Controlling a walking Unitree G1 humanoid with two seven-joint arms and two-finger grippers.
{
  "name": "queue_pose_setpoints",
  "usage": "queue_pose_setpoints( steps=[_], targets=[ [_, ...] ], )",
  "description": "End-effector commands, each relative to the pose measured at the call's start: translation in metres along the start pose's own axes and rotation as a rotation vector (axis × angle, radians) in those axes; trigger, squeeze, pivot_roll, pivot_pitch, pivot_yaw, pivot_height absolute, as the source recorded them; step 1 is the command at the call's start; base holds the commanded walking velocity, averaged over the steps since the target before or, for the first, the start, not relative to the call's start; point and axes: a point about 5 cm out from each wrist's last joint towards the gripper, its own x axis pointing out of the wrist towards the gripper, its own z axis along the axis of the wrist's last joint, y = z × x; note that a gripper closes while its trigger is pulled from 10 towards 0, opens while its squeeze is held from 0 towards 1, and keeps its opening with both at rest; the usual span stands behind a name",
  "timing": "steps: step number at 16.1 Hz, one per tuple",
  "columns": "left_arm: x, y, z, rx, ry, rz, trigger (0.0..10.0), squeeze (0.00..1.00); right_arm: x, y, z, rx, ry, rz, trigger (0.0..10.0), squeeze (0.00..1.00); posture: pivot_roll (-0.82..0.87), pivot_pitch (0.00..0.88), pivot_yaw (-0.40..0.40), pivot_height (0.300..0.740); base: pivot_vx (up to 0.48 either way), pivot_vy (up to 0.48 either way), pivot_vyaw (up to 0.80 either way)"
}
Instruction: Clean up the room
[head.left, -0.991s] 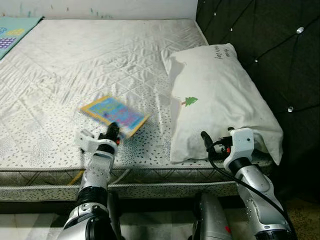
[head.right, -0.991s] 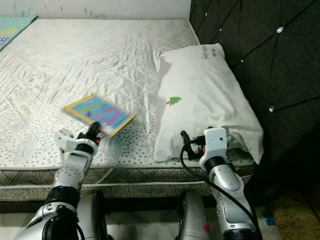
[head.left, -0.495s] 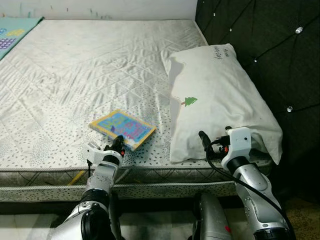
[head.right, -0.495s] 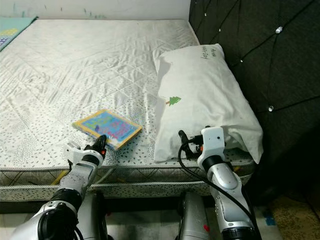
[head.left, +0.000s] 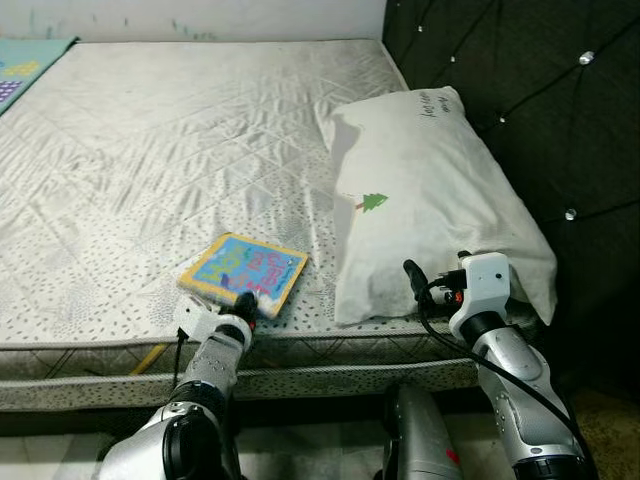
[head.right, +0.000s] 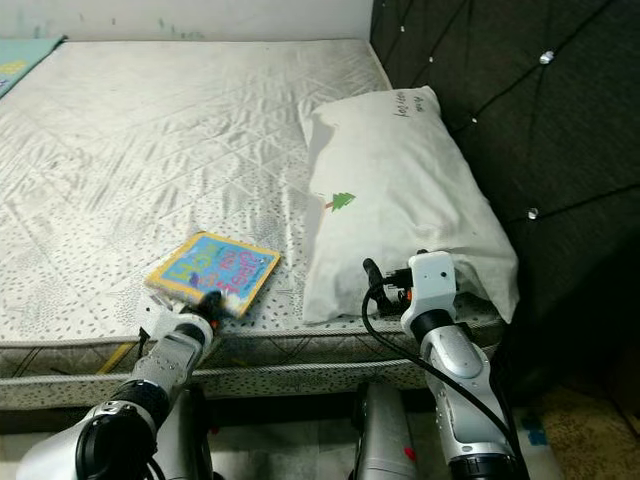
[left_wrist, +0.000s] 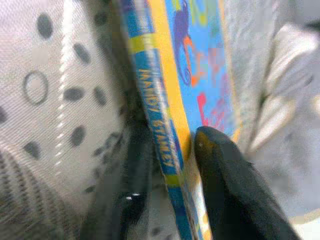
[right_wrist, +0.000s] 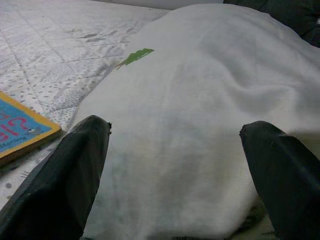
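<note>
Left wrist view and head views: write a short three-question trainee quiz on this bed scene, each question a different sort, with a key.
1. True or false: the left gripper is shut on the book.
2. The right gripper points at: A) the pillow B) a lamp C) a shoe.
3. Fill in: the book lies on the ___.

Key: 1 true; 2 A; 3 mattress.

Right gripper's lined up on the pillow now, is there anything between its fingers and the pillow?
Nothing visible stands between them. The right gripper is open, its fingers spread wide with the white pillow directly ahead. The book lies off to one side on the mattress, held by the left gripper.
</note>
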Motion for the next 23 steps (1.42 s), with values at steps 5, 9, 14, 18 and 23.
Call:
queue_pose_setpoints(
  steps=[5, 9, 14, 18, 23],
  targets=[
    [0.003, -0.007, 0.004, 0.133, 0.055, 0.036, 10.0, 1.00, 0.001, 0.002, 0.004, -0.009, -0.015, 0.000, 10.0, 0.00, -0.21, 0.034, 0.019, 0.541, 0.000, 0.000, 0.00],
    [0.006, -0.020, 0.012, 0.157, 0.051, 0.002, 10.0, 1.00, 0.001, 0.003, 0.003, -0.008, -0.016, -0.001, 10.0, 0.00, -0.21, 0.030, 0.023, 0.541, 0.000, 0.000, 0.00],
    [0.009, -0.035, 0.005, 0.304, 0.146, -0.019, 10.0, 0.00, 0.000, 0.005, 0.004, -0.011, -0.020, -0.001, 10.0, 0.00, -0.22, 0.034, 0.029, 0.541, 0.000, 0.000, 0.00],
    [0.005, -0.032, -0.018, 0.384, 0.272, -0.062, 10.0, 1.00, -0.001, 0.006, 0.003, -0.014, -0.016, 0.000, 10.0, 0.00, -0.21, 0.039, 0.031, 0.541, 0.000, 0.000, 0.00],
    [0.003, -0.029, -0.025, 0.480, 0.329, -0.088, 10.0, 1.00, 0.003, 0.009, 0.003, -0.010, -0.014, 0.010, 10.0, 0.00, -0.19, 0.037, 0.024, 0.541, 0.000, 0.000, 0.00]
  ],
)
